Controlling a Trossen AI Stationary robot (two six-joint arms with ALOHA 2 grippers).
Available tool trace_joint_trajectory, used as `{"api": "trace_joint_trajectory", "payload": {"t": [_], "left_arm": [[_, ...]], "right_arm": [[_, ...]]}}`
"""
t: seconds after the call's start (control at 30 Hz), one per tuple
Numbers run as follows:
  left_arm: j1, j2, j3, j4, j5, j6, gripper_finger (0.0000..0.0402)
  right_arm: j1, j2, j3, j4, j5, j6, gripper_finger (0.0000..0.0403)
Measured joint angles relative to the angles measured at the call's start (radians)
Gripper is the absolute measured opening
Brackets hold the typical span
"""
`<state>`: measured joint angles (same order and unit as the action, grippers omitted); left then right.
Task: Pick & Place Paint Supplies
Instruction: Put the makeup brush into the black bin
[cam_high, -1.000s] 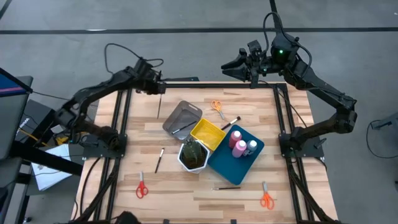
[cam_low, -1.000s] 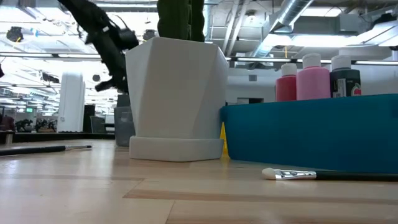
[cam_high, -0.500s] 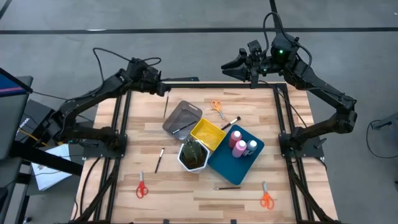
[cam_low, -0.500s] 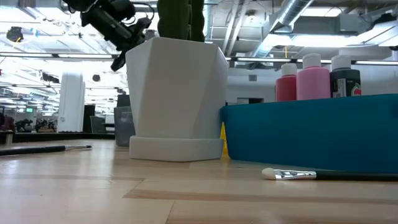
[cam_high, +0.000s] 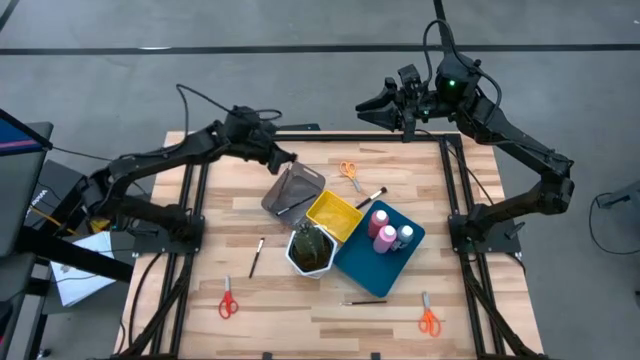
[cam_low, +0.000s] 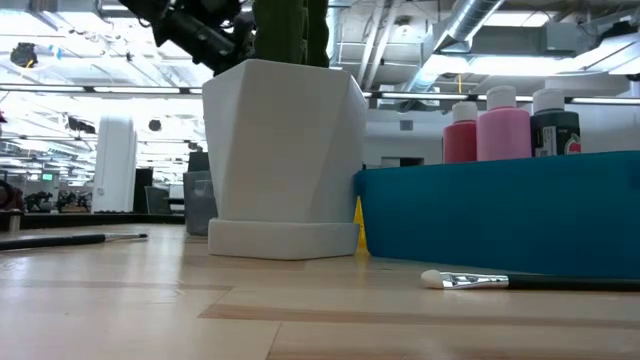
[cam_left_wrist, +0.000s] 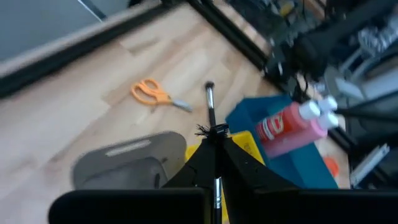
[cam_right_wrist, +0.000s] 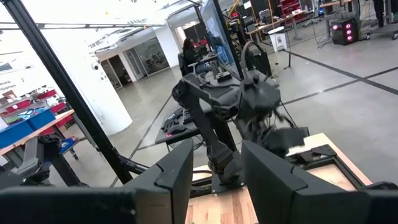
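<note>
The left gripper (cam_left_wrist: 214, 155) is pinching a thin brush (cam_left_wrist: 210, 109) between its closed fingers, hovering just above the grey tray (cam_high: 293, 189) at the tray's far-left corner. The brush is showing a slim dark handle, a pale metal band and a dark tuft at its tip. In the left wrist view it is hanging down from the fingertips over the grey tray; the lower end is hidden behind the fingers. From above, the brush itself is a thin dark line hanging from the gripper (cam_high: 283, 158).

The right gripper (cam_high: 372, 103) is waiting beyond the far edge of the table, well apart from the grey tray, its fingers (cam_right_wrist: 177, 171) standing partly spread around nothing.

Beside the grey tray, the yellow tray (cam_high: 334, 216) and the blue tray (cam_high: 360, 262) are lying in a row, with two pink bottles (cam_high: 383, 231) and a white-capped bottle (cam_high: 405, 235) standing in the blue one. In the low view the white pot (cam_low: 285, 150) is blocking the grey tray, and the left arm is cut off at the top.
</note>
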<state>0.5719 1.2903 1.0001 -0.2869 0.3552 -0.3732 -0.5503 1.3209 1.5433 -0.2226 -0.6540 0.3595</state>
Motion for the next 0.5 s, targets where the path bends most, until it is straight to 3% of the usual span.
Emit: {"api": "trace_joint_trajectory", "payload": {"t": [0.3, 0.5], "left_arm": [[-0.086, 0.186, 0.080, -0.011, -0.002, 0.138, 0.0001], [-0.087, 0.309, 0.144, -0.112, -0.006, 0.214, 0.0001]], "right_arm": [[0.000, 0.000, 0.000, 0.002, 0.000, 0.008, 0.0132], [0.000, 0.000, 0.000, 0.002, 0.000, 0.023, 0.0132]]}}
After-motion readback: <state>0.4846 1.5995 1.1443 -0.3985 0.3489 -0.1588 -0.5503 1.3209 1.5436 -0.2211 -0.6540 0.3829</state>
